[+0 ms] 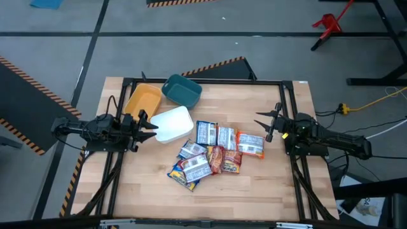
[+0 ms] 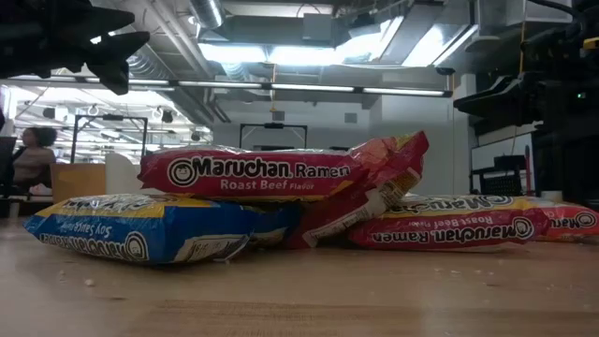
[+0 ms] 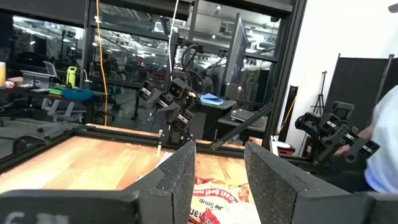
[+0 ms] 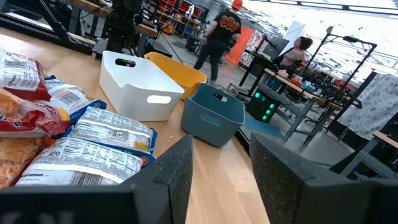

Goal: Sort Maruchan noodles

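We see the left gripper (image 1: 152, 126) hanging above the table's left side, its jaws parted with a clear gap and nothing between them; its fingers (image 3: 180, 177) frame only air, with a noodle packet lying on the wood beyond. The right gripper (image 1: 262, 124) hovers over the table's right side, jaws likewise spread and empty, its fingers (image 4: 176, 171) pointing toward the bins. Neither gripper touches anything. Between the two arms, the noodle packets (image 1: 213, 154) lie in a loose heap on the middle of the wooden table (image 1: 254, 191), some overlapping, none in a bin. At the heap's far edge we note two pale packets side by side, with an orange one (image 1: 250, 144) just to their right, nearest the right gripper. Red packets sit in the heap's middle, and blue and white ones (image 1: 188, 172) spill toward the near left. From table height, a red roast beef packet (image 2: 253, 173) rests on top of a blue one (image 2: 140, 229), with another red packet flat to the right. Three bins stand touching at the far left of the table: a white bin (image 1: 172, 123) closest to the heap, a yellow bin (image 1: 142, 100) beside the left gripper, and a teal bin (image 1: 182, 90) farthest back. All three look empty. People (image 4: 219, 34) show in the room beyond.
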